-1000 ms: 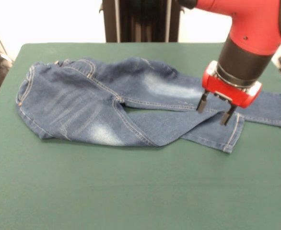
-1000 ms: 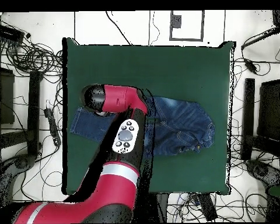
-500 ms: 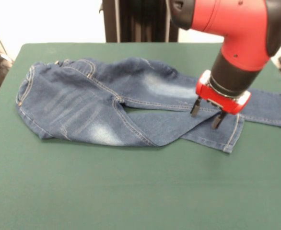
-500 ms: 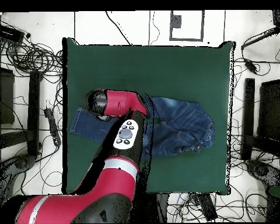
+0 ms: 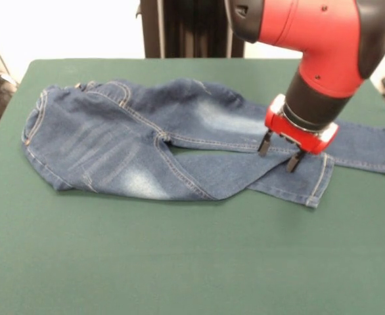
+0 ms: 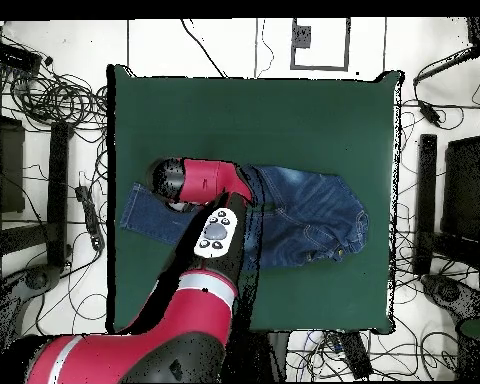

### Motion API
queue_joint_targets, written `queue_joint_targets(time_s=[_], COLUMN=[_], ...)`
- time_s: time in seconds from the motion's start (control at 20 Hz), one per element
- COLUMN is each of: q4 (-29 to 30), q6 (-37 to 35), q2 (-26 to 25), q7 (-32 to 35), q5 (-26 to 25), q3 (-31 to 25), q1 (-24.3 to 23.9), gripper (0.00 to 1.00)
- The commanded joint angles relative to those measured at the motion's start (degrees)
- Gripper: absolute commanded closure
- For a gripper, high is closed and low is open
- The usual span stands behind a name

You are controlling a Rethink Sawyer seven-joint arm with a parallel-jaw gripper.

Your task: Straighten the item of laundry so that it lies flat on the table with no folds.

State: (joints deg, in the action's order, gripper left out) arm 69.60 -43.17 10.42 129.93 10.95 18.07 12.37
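Note:
The item of laundry, a small pair of blue jeans with faded patches, lies across the green table, waistband at the left in the front view. One leg runs out to the right edge; the other crosses over it and ends in a cuff. My gripper hangs open just above the crossed legs, close to that cuff, holding nothing. In the overhead view the red arm covers the middle of the item of laundry and hides the gripper.
A dark pedestal column stands behind the table's far edge. Cables and equipment lie on the floor around the table. Wide green cloth lies open in front of the jeans.
The gripper has shifted left and slightly lower over the crossed legs, still open. The jeans have not moved.

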Motion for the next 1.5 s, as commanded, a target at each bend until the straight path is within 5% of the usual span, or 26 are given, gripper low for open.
queue_joint_targets(time_s=[0.05, 0.5, 0.55, 1.25, 1.5], q4=[5.0, 4.9, 4.6, 2.1, 6.9], q6=[-5.4, -7.3, -7.5, -12.1, -5.3], q2=[-0.5, -0.1, -0.2, -1.1, 3.7], q7=[8.2, 8.0, 7.5, 7.0, 8.4], q5=[-1.2, -1.5, -1.7, -1.5, 0.0], q3=[-2.2, -1.5, -1.3, -1.1, -1.4], q1=[2.2, 2.4, 2.5, 2.3, 2.4], gripper=[0.00, 0.00, 1.00, 1.00, 1.00])
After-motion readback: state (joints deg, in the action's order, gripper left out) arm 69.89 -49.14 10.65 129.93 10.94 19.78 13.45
